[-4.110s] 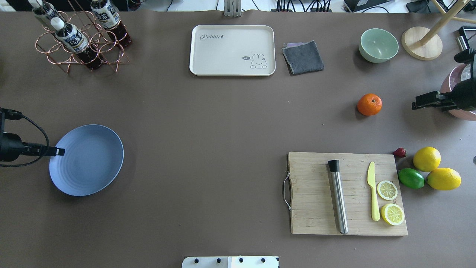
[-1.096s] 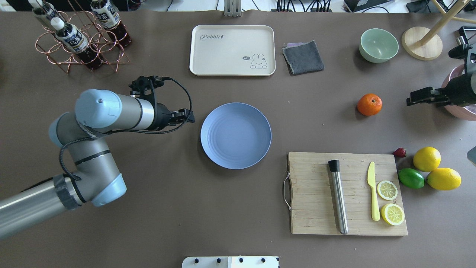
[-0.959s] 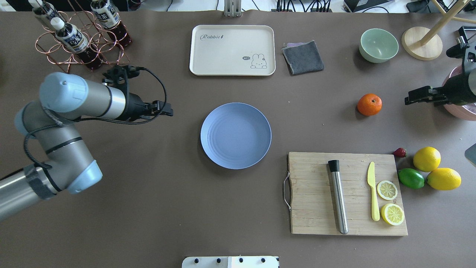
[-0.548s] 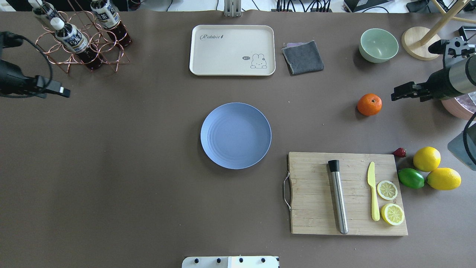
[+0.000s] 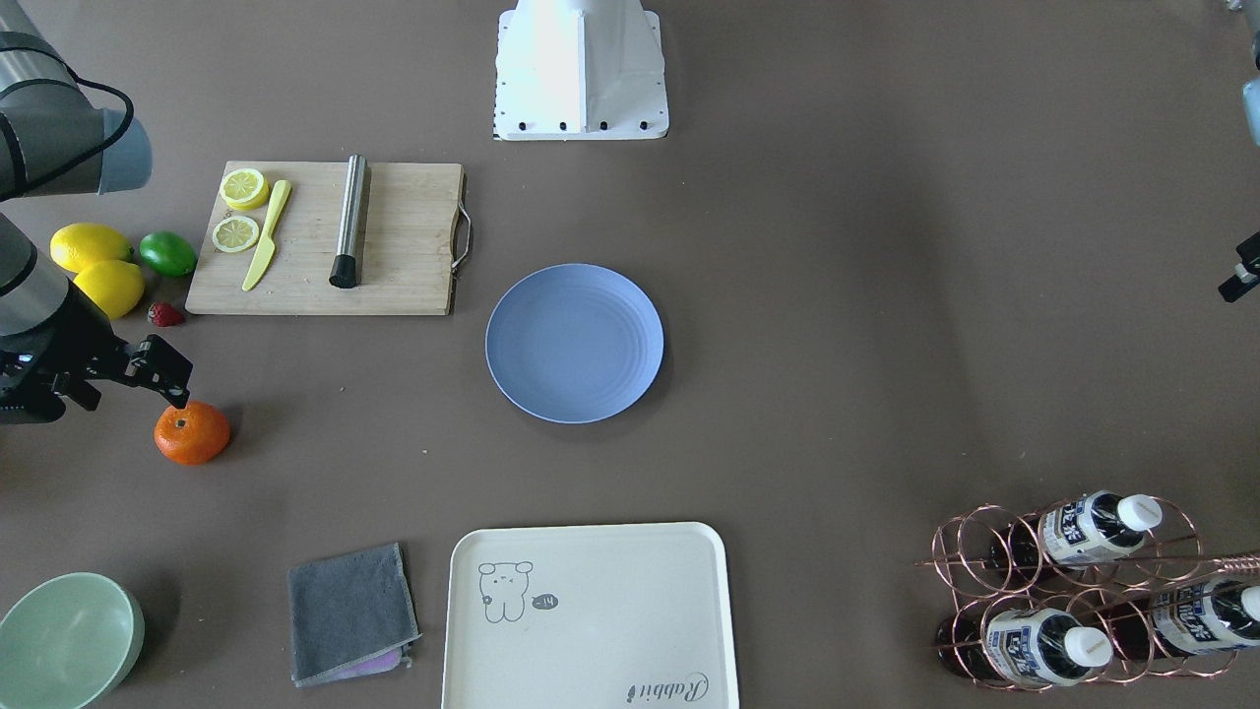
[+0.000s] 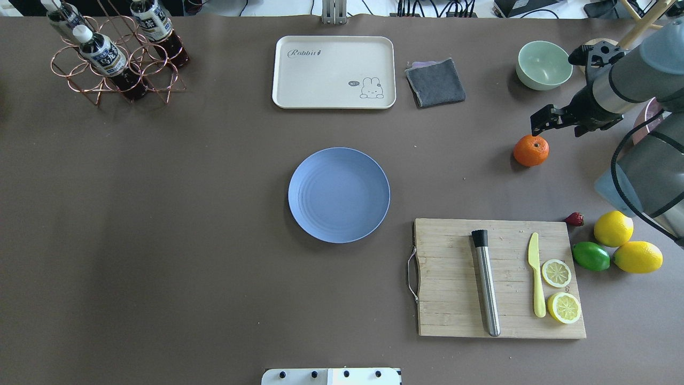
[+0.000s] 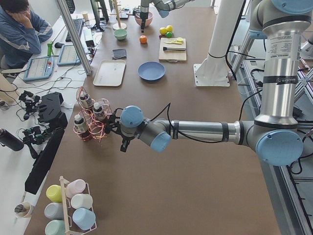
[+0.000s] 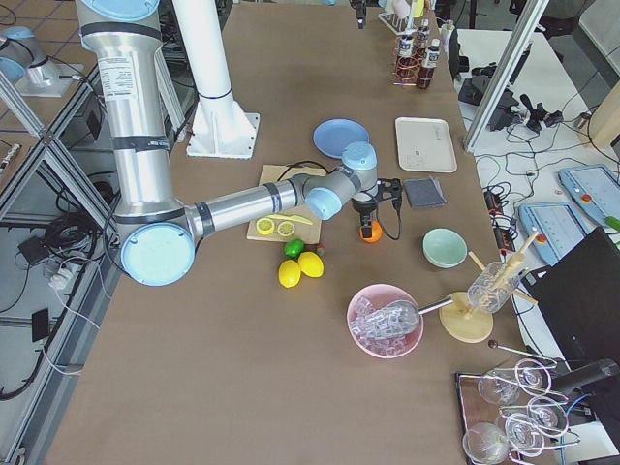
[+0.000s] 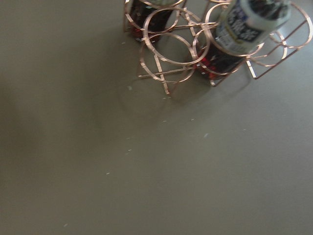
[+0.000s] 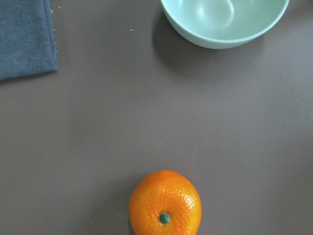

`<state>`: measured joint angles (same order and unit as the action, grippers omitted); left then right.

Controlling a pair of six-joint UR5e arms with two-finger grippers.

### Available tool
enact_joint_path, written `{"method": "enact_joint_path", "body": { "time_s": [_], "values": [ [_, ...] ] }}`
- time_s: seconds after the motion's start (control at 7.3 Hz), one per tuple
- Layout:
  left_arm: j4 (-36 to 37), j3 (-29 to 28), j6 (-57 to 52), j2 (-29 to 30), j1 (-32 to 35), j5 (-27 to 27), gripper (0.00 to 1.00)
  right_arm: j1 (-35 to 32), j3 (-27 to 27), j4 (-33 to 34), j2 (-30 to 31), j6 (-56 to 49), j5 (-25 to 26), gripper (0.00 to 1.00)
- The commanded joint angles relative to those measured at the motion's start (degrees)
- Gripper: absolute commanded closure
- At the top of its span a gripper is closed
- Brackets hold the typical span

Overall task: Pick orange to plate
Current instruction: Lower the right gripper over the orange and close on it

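The orange [image 6: 531, 150] lies on the brown table at the right, also shown as the orange [image 5: 192, 433] and the orange [image 10: 165, 202] with its green stem dimple up. My right gripper [image 6: 553, 125] hovers just beyond it toward the green bowl, open and holding nothing; it appears as the right gripper [image 5: 123, 389] beside the fruit. The light-blue plate [image 6: 339, 195] sits bare mid-table. My left gripper [image 7: 124, 144] hangs near the bottle rack, outside the overhead view; I cannot tell whether it is open or shut.
A green bowl [image 6: 544, 64] and grey cloth [image 6: 435, 82] lie beyond the orange. A cutting board [image 6: 454, 299] with muddler, knife and lemon slices, two lemons [image 6: 613, 228], a lime [image 6: 590, 256] and a strawberry lie on its near side. Cream tray [image 6: 334, 72] and copper bottle rack [image 6: 115, 59] at the back.
The plate went from the table's left to its middle. The left arm then drew back left, out of the overhead view. The right gripper moved left, close to the orange.
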<state>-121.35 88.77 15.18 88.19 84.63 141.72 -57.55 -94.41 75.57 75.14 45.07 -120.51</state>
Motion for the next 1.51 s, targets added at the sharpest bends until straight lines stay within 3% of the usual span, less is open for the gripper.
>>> {"method": "enact_joint_path", "body": {
  "time_s": [0.0, 0.55, 1.1, 1.37],
  "values": [
    [2.2, -3.7, -5.7, -2.0, 1.0, -0.1, 0.02, 0.9, 7.4, 0.3, -4.4, -3.5, 0.1, 0.00],
    [2.9, -3.3, -5.7, -2.1, 0.6, 0.2, 0.02, 3.3, 8.3, -0.2, -3.9, -3.2, 0.2, 0.00],
    [2.9, -3.2, -5.7, -2.1, 0.7, 0.4, 0.02, 4.3, 13.4, -8.1, -3.2, -3.0, 0.8, 0.00],
    [2.9, -3.2, -5.7, -2.2, 0.7, 0.4, 0.02, 4.7, 13.8, -8.8, -3.2, -2.9, 1.0, 0.05]
  ]
}}
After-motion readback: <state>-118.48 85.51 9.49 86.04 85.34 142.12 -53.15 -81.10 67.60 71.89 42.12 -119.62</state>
